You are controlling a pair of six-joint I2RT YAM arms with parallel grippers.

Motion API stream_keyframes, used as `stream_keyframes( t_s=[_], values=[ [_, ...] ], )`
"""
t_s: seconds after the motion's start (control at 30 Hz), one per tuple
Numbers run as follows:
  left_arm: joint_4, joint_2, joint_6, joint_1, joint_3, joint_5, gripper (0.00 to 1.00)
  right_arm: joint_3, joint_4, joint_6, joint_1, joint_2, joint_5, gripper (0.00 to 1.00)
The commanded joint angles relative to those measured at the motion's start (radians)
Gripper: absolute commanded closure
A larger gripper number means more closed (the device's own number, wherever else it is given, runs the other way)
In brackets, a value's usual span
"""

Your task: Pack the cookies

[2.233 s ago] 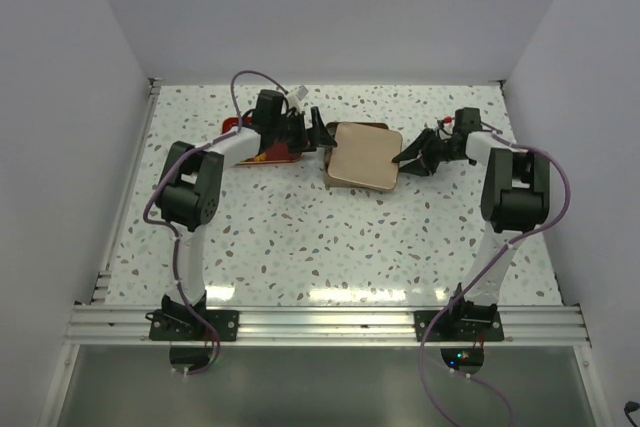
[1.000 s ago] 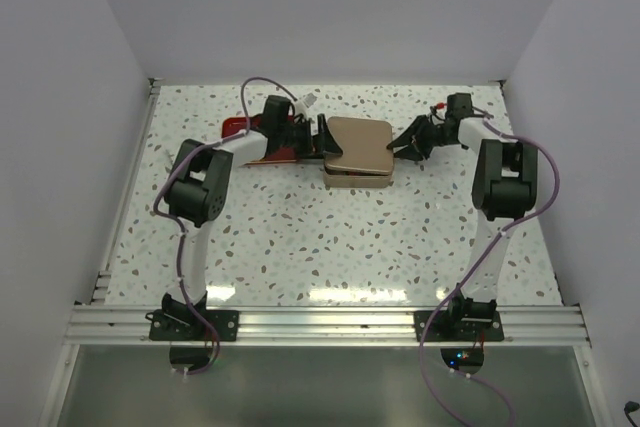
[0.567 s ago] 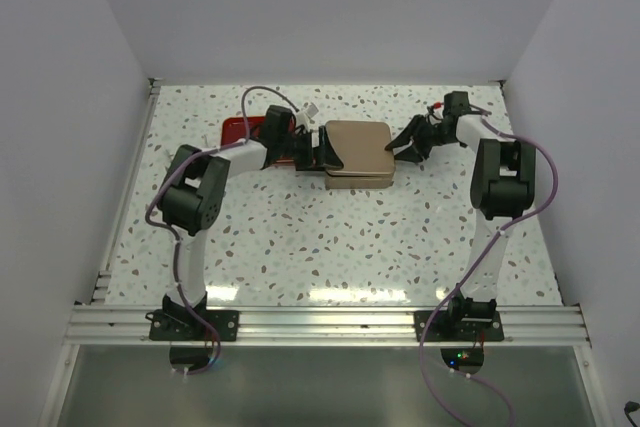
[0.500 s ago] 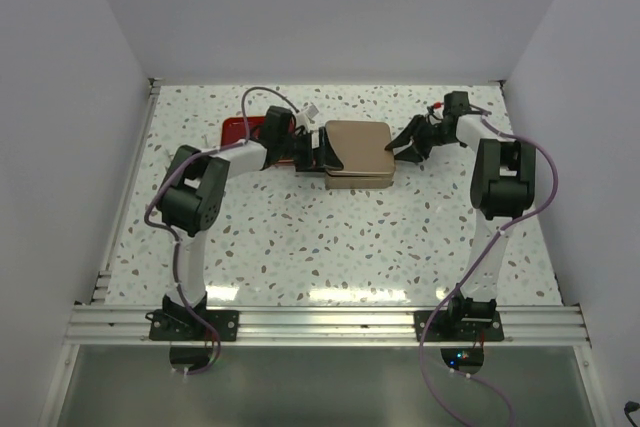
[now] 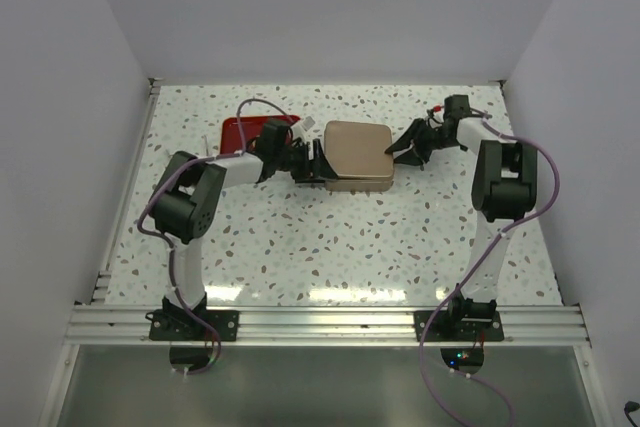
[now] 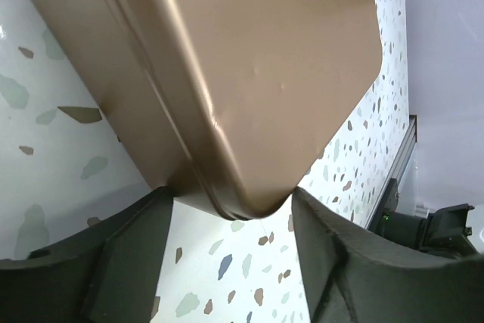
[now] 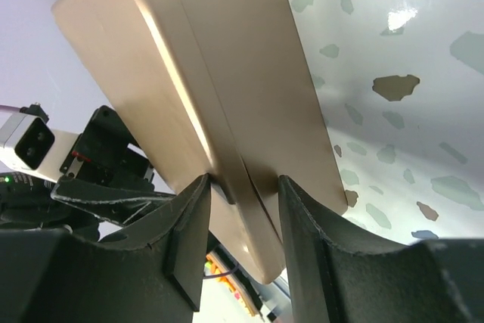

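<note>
Lid (image 5: 357, 150), tilted earlier, now level; L tool (image 5: 318, 160) astride tin (image 5: 358, 183) corner, grip unclear; R tool (image 5: 403, 147) tight on tin.

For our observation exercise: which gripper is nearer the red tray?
The left gripper: the red tray lies just behind it, while the right gripper is across the tin.

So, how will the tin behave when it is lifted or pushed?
The tin looks like rigid metal, so it is probably stiff. Its smooth, glossy sides may slip in a grip. It sits flat and low on the table, so it should slide rather than tip.
</note>
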Motion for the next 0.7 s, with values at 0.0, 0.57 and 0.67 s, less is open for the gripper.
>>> stream_keyframes(
  t_s=[0.0, 0.57, 0.67],
  values=[
    [0.046, -0.016, -0.012, -0.012, -0.044, -0.002, 0.37, -0.046, -0.069, -0.043, 0.012, -0.031, 0.062, 0.58],
    [-0.005, -0.183, 0.025, -0.009, -0.040, 0.011, 0.20, -0.089, -0.067, -0.064, 0.016, -0.042, 0.082, 0.63],
    [-0.043, -0.246, 0.046, 0.005, -0.008, -0.001, 0.18, -0.077, -0.075, -0.070, 0.016, -0.034, 0.082, 0.63]
  ],
)
